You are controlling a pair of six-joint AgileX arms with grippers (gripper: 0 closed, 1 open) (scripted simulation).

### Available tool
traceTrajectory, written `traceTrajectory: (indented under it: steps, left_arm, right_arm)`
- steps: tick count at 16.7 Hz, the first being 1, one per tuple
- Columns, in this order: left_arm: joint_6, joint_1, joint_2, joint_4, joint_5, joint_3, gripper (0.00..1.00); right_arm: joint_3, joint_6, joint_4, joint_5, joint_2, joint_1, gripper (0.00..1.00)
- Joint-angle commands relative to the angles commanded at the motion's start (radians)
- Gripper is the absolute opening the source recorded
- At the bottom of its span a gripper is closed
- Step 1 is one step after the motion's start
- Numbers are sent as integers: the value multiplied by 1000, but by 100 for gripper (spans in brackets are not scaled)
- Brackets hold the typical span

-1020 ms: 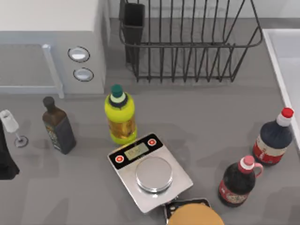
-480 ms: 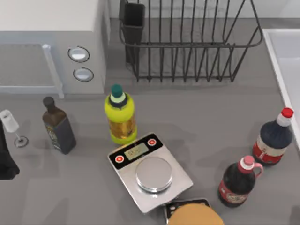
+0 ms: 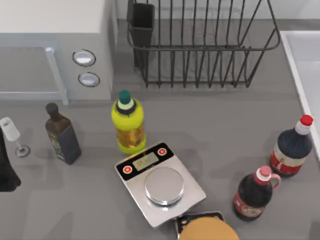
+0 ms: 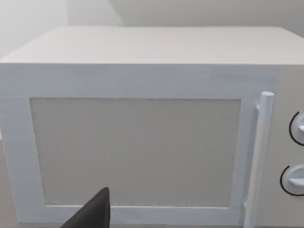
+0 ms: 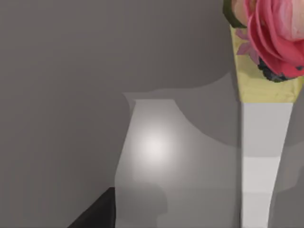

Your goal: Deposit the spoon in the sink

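The pale grey-white recessed sink [image 3: 306, 57] sits at the top view's right edge. I cannot tell where the spoon lies. It is likely light, stiff and slippery, so grasp it mid-handle. I cannot tell whether the left end effector [image 3: 6, 172], at the left edge, or the right end effector [image 5: 95, 213] is open or closed.

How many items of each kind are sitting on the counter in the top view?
Bottles: 4 (yellow-green, dark square, two dark red-labelled)
Microwave: 1
Dish rack: 1
Kitchen scale: 1
Wine glass: 1
Sink: 1
Orange-topped item at the near edge: 1
Total: 10
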Motion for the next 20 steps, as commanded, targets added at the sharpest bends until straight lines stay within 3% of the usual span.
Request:
traceTrajectory:
  steps: [12,20]
  left_arm:
    - [0,0,0,0,0,0,100]
    - [0,0,0,0,0,0,100]
  right_arm:
    - [0,0,0,0,0,0,2]
    - [0,0,0,0,0,0,0]
